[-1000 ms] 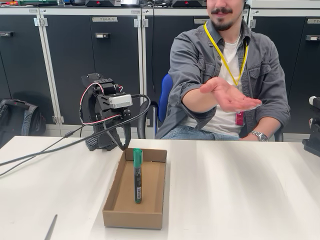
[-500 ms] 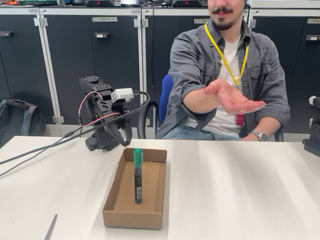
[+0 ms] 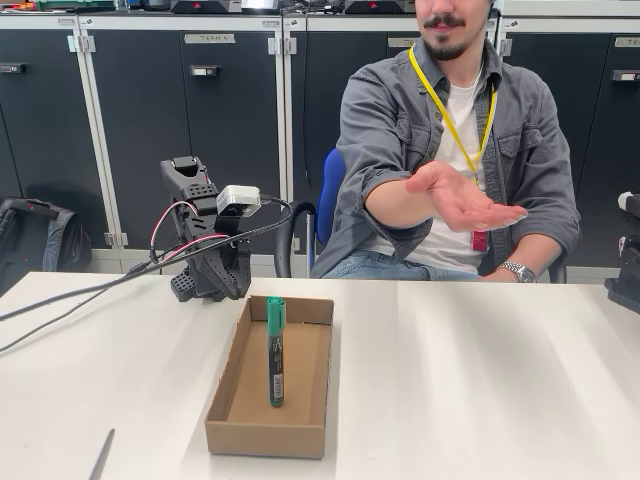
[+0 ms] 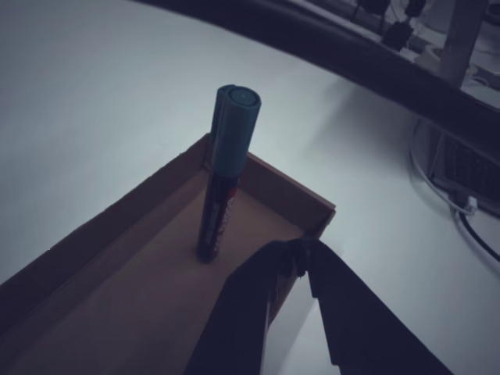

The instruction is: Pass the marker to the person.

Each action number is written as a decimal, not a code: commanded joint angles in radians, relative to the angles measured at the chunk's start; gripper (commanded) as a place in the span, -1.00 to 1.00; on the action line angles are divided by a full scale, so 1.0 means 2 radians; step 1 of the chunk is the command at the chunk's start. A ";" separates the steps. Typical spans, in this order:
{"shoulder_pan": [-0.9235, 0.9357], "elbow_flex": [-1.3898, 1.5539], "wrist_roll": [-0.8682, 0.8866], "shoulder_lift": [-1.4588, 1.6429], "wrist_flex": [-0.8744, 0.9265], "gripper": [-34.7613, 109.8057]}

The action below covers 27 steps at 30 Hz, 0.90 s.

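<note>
The marker (image 3: 275,350), black with a green cap and white label, stands upright in an open cardboard tray (image 3: 225,420), its cap pointing up. In the wrist view the marker (image 4: 226,172) points up out of the tray (image 4: 117,226). My gripper (image 4: 301,254) hovers at the tray's back end, shut with nothing in it, short of the marker. The black arm (image 3: 205,240) stands folded just behind the tray. The person (image 3: 450,120) sits behind the table and holds one hand (image 3: 465,198) out, palm up, above the table's far right.
Cables (image 3: 80,295) run left from the arm across the white table (image 3: 480,390). A thin grey strip (image 3: 100,455) lies at the front left. A black device (image 3: 628,275) stands at the right edge. Dark cabinets (image 3: 140,120) and a bag (image 3: 35,235) are behind.
The arm has shifted its pose behind the tray, its wrist swinging slightly left. The marker has not moved, and the person's hand stays held out.
</note>
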 commanded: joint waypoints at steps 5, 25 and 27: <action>0.012 -0.037 -0.003 -0.052 -0.060 -0.55; 0.000 -0.083 0.034 -0.186 -0.118 -0.32; 0.001 -0.085 0.034 -0.196 -0.120 -0.29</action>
